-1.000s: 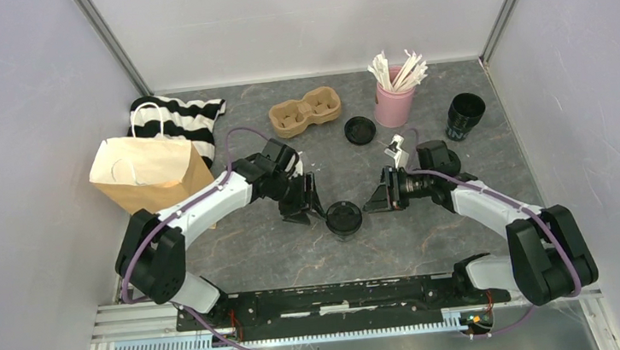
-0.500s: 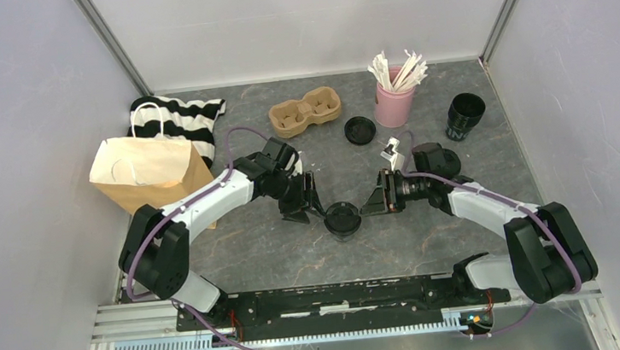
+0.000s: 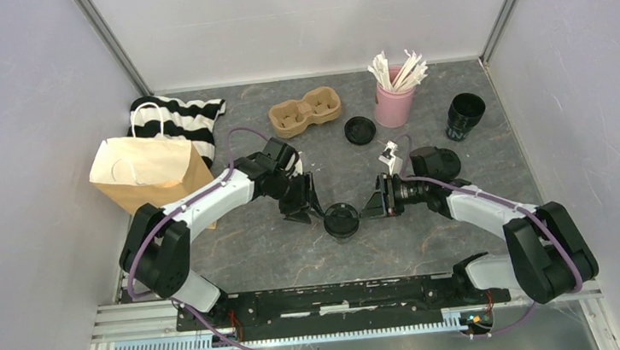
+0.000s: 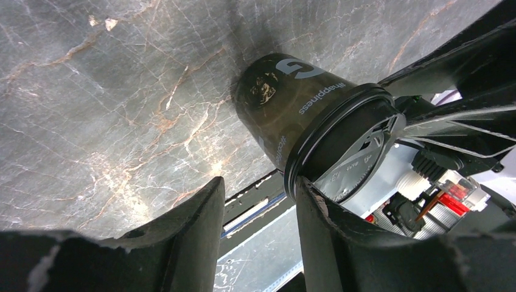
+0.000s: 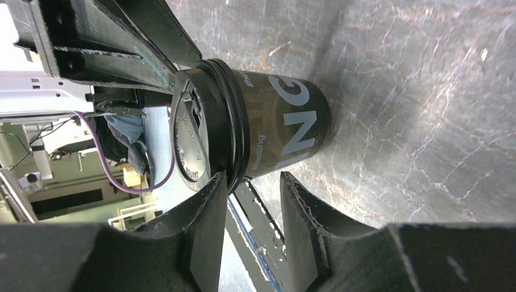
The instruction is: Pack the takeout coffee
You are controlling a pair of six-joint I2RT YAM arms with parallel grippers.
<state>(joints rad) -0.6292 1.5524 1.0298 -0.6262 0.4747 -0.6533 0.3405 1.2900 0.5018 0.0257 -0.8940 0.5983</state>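
Both open, my left claw (image 3: 306,213) and right claw (image 3: 373,203) flank the round black lidded cup (image 3: 343,220) at the middle of the grey marbled desk (image 3: 271,252); the lidless cup (image 3: 464,115) stands near its right edge.

Glossy plastic lid (image 5: 191,131), matt paper bag (image 3: 147,169)

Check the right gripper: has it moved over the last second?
Yes. The right gripper has edged left in the top view.
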